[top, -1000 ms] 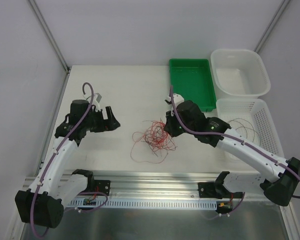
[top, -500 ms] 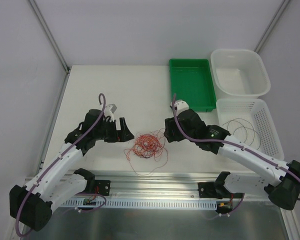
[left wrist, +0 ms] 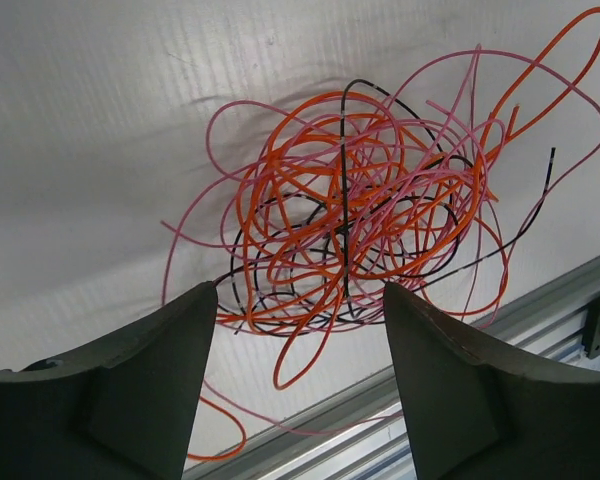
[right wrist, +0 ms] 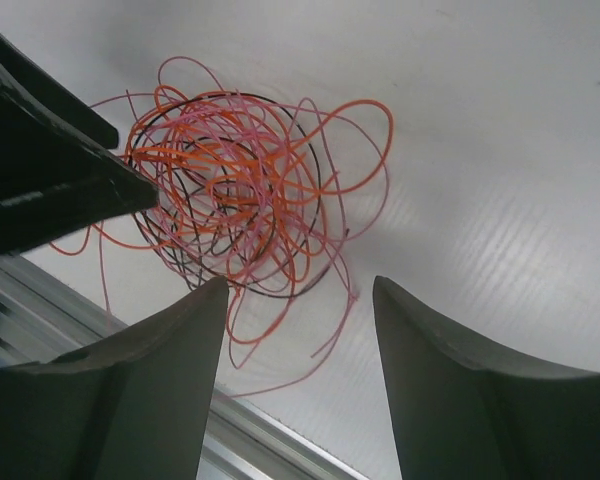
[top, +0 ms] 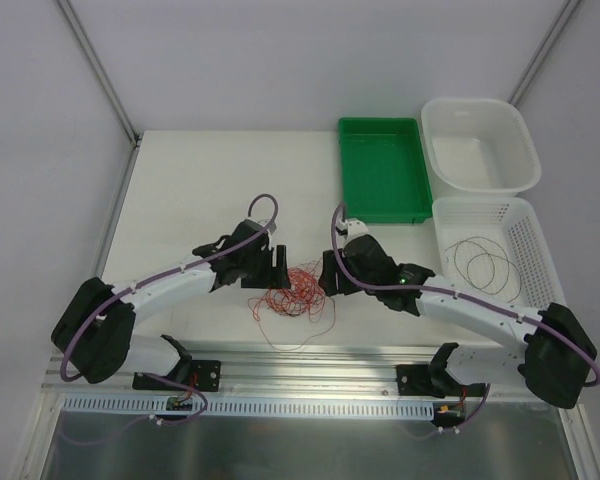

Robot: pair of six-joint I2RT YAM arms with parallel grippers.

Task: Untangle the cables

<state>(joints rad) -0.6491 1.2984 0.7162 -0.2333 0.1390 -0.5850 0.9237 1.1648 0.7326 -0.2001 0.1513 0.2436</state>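
Note:
The cables (top: pixel 296 289) are one loose tangle of thin red-orange, pink and black wires lying on the white table between the two arms. My left gripper (top: pixel 276 268) stands open at the tangle's left edge. In the left wrist view the cables (left wrist: pixel 320 215) lie just beyond the left gripper (left wrist: pixel 300 290), with nothing between the fingers. My right gripper (top: pixel 329 274) is open at the tangle's right edge. The right wrist view has the cables (right wrist: pixel 220 170) ahead of the right gripper (right wrist: pixel 300 285), apart from both fingertips.
A green tray (top: pixel 383 168) and a white tub (top: pixel 478 143) stand at the back right. Nearer, a white mesh basket (top: pixel 538 250) holds a separate dark wire loop (top: pixel 490 258). The metal rail (top: pixel 310 352) runs along the table's near edge, close below the tangle.
The right gripper has opened and let go of the tangle, which has settled slightly left and nearer. The left arm has swung right and down to the tangle's left edge.

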